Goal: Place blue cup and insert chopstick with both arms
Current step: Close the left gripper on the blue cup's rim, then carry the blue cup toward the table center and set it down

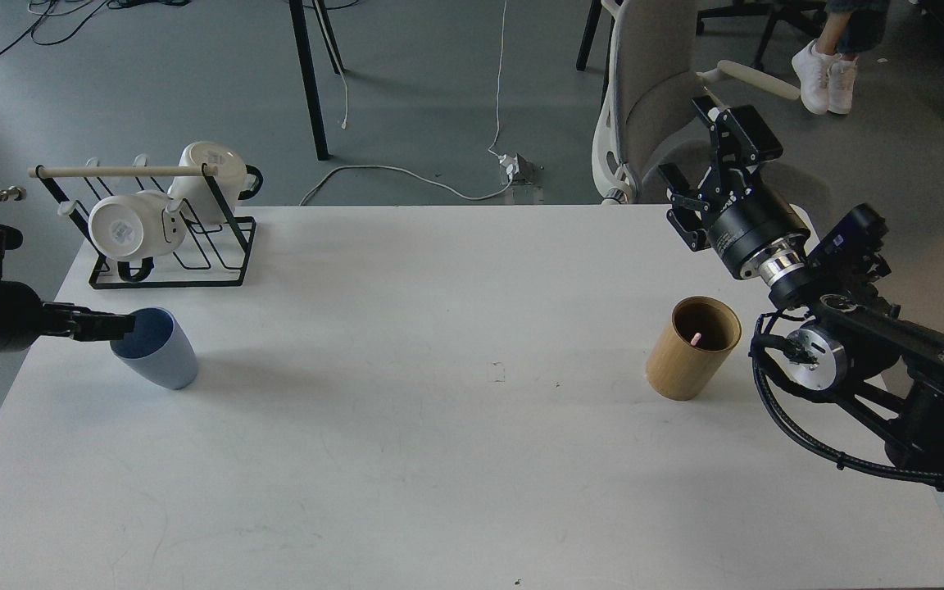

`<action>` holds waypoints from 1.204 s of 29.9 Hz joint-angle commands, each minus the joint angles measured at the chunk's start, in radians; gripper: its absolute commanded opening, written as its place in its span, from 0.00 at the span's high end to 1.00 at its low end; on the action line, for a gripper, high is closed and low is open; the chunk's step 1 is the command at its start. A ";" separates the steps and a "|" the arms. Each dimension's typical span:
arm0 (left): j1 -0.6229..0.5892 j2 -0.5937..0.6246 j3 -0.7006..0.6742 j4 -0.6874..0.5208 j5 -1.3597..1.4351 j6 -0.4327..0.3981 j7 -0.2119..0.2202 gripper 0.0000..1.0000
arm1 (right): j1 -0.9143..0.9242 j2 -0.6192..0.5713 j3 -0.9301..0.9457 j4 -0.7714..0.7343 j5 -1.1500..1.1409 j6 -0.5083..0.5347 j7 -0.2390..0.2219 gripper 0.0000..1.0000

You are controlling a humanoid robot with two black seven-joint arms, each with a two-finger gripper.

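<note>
The blue cup (pixel 156 354) stands at the left of the white table (pixel 439 459), leaning a little. My left gripper (pixel 115 326) comes in low from the left, and its dark tip reaches the near-left rim of the cup. It shows as one dark bar, so I cannot tell its fingers apart. A pink chopstick tip (pixel 695 336) shows inside the tan bamboo cylinder (pixel 689 351) at the right. My right gripper (pixel 708 152) is raised above and behind that cylinder, open and empty.
A black wire rack (pixel 169 238) with white mugs (pixel 124 229) and a pale wooden rod (pixel 124 171) stands at the back left, behind the blue cup. A grey office chair (pixel 652 90) stands behind the table's far right edge.
</note>
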 commanded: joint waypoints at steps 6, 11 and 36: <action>0.008 -0.015 -0.002 0.001 0.000 0.004 0.000 0.35 | -0.016 -0.002 0.000 -0.002 0.000 0.000 0.000 0.05; 0.017 -0.017 0.000 0.001 0.000 0.035 0.000 0.49 | -0.022 -0.005 0.002 -0.002 0.000 0.000 0.000 0.05; 0.032 -0.015 -0.005 -0.013 -0.003 0.041 0.000 0.96 | -0.042 -0.007 0.002 -0.008 0.000 0.000 0.000 0.05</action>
